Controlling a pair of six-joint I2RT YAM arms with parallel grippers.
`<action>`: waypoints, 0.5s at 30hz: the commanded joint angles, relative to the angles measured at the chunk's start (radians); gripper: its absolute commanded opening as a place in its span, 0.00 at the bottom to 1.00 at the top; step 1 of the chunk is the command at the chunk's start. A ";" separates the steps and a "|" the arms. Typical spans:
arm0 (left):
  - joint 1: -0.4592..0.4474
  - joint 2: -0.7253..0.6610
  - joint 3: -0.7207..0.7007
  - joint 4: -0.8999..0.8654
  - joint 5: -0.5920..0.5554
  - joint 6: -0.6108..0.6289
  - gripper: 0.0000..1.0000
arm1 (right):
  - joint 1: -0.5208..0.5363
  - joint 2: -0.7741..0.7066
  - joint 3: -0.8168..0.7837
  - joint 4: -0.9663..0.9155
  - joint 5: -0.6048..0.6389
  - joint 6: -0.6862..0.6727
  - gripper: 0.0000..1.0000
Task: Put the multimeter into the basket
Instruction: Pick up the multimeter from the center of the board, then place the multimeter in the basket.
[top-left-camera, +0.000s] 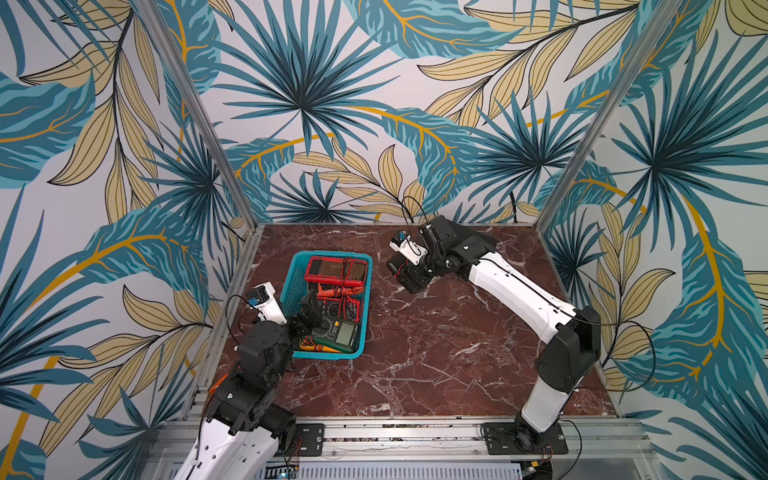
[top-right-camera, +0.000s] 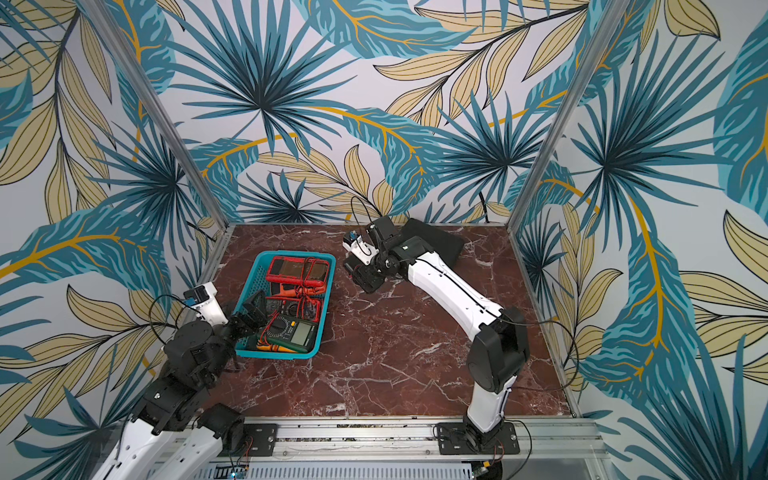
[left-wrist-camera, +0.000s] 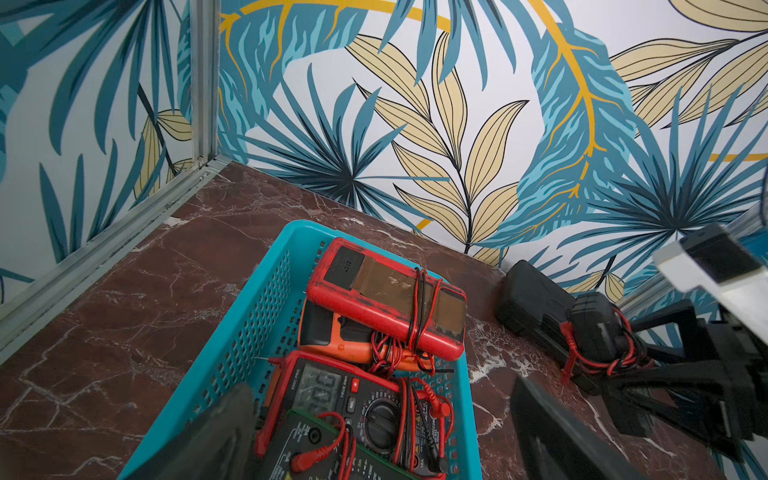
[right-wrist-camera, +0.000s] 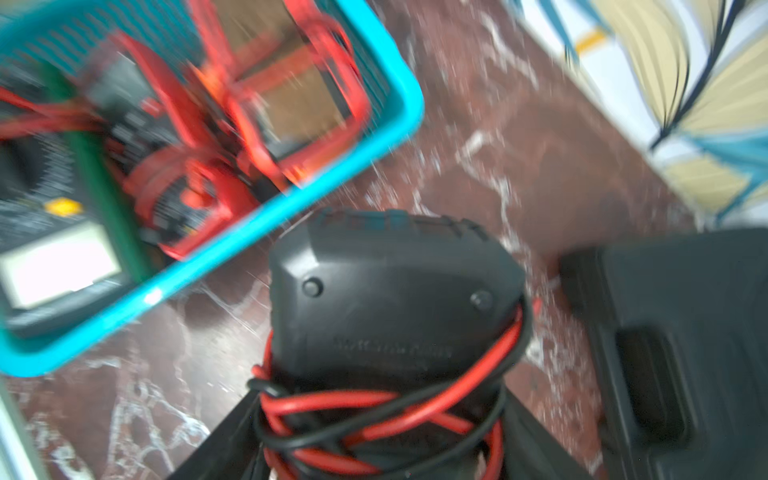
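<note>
Black plastic multimeter (right-wrist-camera: 395, 299), wound with red and black leads: clamped in right hand (top-left-camera: 405, 276), over red-brown marble counter (top-left-camera: 436, 353), just outside teal-blue perforated plastic basket (top-left-camera: 293, 286). Left hand (top-left-camera: 309, 316): jaws spread wide above basket's near end. Black hard-shell case (top-right-camera: 444, 245): behind right arm.

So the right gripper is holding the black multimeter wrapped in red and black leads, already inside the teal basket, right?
Not inside. The right gripper holds the black multimeter, wrapped in red and black leads, but outside the teal basket, beside its rim over the marble tabletop. The right wrist view shows it.
</note>
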 joint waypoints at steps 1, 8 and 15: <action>0.006 -0.020 -0.010 -0.013 -0.016 -0.007 1.00 | 0.056 0.047 0.068 -0.009 -0.074 -0.044 0.43; 0.006 -0.045 0.003 -0.025 -0.016 -0.002 1.00 | 0.152 0.189 0.280 -0.049 -0.070 -0.074 0.42; 0.006 -0.060 0.003 -0.031 -0.019 -0.005 1.00 | 0.241 0.296 0.398 -0.075 -0.067 -0.103 0.42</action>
